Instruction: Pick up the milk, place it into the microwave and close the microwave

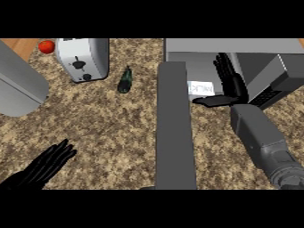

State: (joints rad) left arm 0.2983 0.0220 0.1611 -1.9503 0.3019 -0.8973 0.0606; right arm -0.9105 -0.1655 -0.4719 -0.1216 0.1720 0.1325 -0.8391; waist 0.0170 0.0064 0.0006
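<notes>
Head view: our right hand point(228, 84) has straight fingers beside the milk point(201, 87) inside the microwave point(259, 53); the carton looks light and stiff, best held by its sides. Left hand point(46, 165) rests open.

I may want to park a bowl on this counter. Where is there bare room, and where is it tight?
Bare counter lies between the toaster, the open microwave door and the left robot hand. A narrower strip lies right of the door, beside the right forearm. It is crowded inside the microwave, where the right robot hand is beside the milk.
</notes>
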